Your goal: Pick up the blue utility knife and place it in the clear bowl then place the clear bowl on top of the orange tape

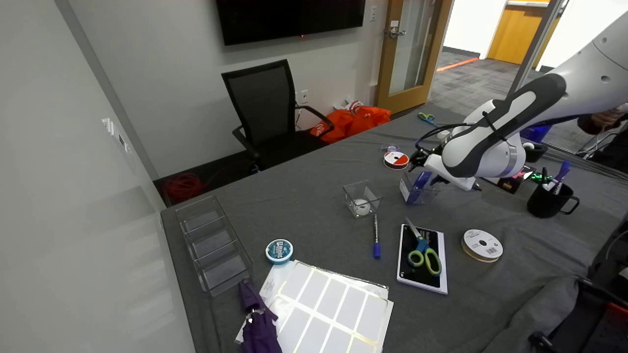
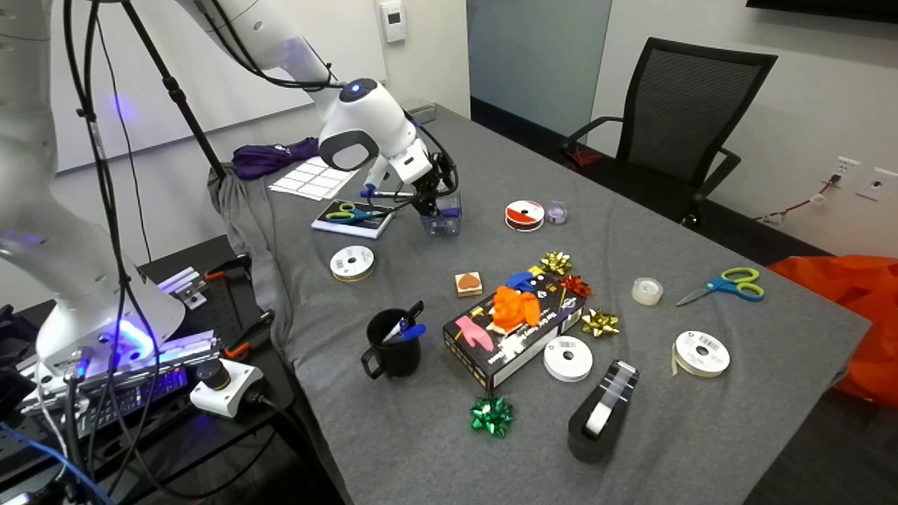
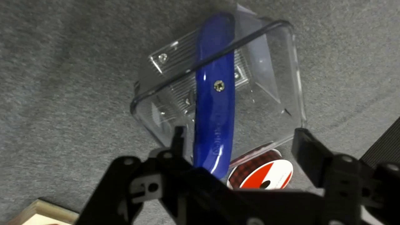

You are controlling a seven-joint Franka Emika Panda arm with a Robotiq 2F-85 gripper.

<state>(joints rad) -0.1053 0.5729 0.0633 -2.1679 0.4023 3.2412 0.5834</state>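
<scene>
Where grey cloth [image 1: 304,211] spreads, chair [image 1: 266,103], door [image 1: 413,54]

The white arm [image 1: 584,88] wears grey bands [image 1: 549,88], black cables [image 2: 124,280] — and a black, screw-dotted pincer [image 3: 241,133].

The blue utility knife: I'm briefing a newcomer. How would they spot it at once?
On the grey table, beside the robot's tool, stands a boxy clear bowl. The blue utility knife leans inside it, stout and blue with a visible screw, unlike the thin, blue-capped marker lying nearby.
</scene>
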